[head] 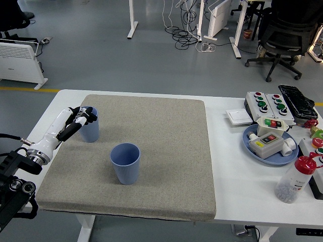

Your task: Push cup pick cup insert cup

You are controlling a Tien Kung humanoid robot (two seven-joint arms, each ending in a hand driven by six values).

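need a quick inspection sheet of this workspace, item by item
surface: white table with a grey mat over its left and middle.
job's things: two blue cups upright on the mat, apart; far cup at the left, near cup toward the middle.
clutter: right of the mat, button boxes, a blue plate holding switch boxes, a red-capped bottle, a white switch.
grippers: left hand at the far cup's left side, fingers by its rim; a grasp is not clear. Right hand not seen.
cables: a black cable by the left arm; cables on the floor beyond the table.
surroundings: grey floor, office chair, white heater.
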